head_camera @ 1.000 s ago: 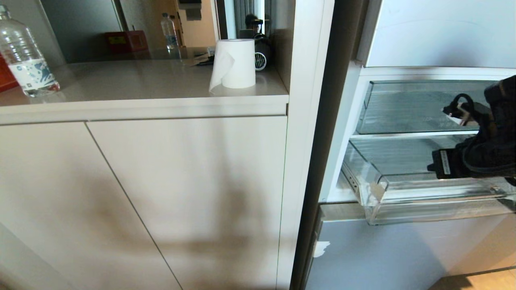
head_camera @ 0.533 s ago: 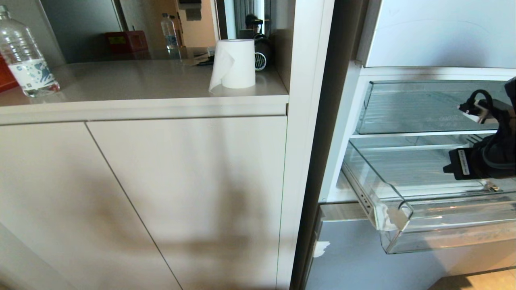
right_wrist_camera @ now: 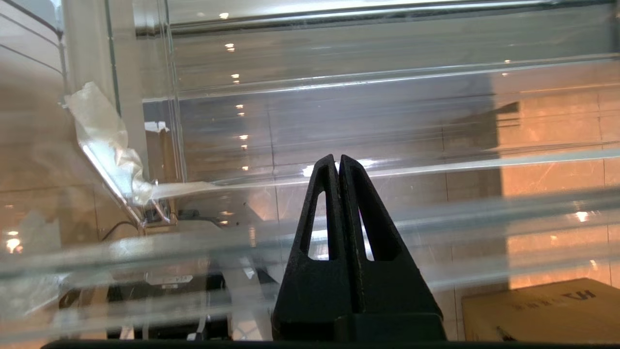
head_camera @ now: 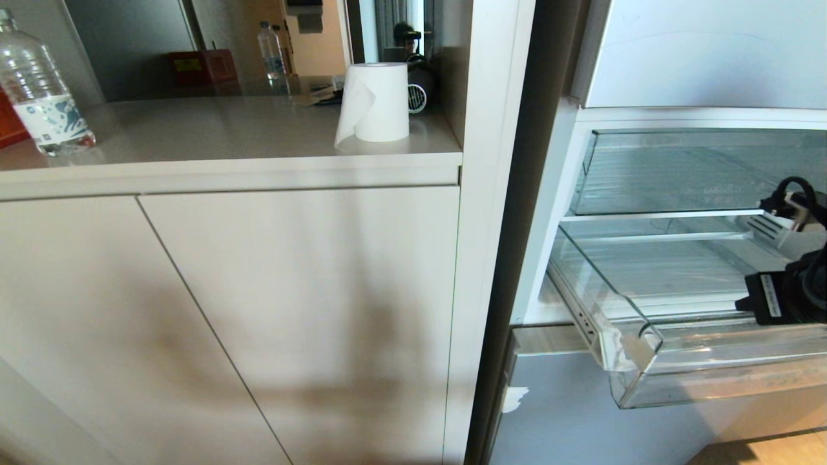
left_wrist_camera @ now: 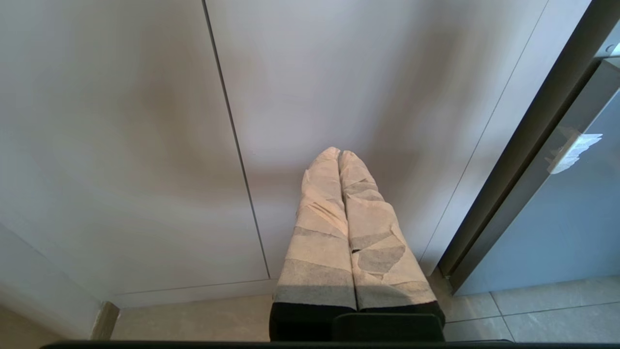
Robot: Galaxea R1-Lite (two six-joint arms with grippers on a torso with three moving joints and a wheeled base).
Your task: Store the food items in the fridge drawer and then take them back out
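Observation:
The fridge drawer [head_camera: 711, 381] is a clear bin standing pulled out of the fridge at the right, with a whitish patch [head_camera: 636, 352] on its front left corner. My right arm [head_camera: 785, 297] hangs over its right part at the picture's edge. In the right wrist view my right gripper [right_wrist_camera: 337, 160] is shut, black fingers pressed together with nothing between them, close against the drawer's clear plastic [right_wrist_camera: 387, 121]. I cannot tell if it touches. My left gripper [left_wrist_camera: 339, 152], tape-wrapped, is shut and parked low before a cabinet door. No food items are in view.
A second clear bin [head_camera: 678, 171] sits above the drawer, and a silver-blue door panel [head_camera: 614, 413] below it. Left of the fridge are beige cabinet doors [head_camera: 258, 310]. The countertop holds a paper roll [head_camera: 375, 100] and a water bottle [head_camera: 39, 90]. A cardboard box [right_wrist_camera: 542, 310] shows through the drawer.
The drawer has slid out toward me, mostly in the first half second. My right arm has drawn back to the right and lower, with its gripper still shut.

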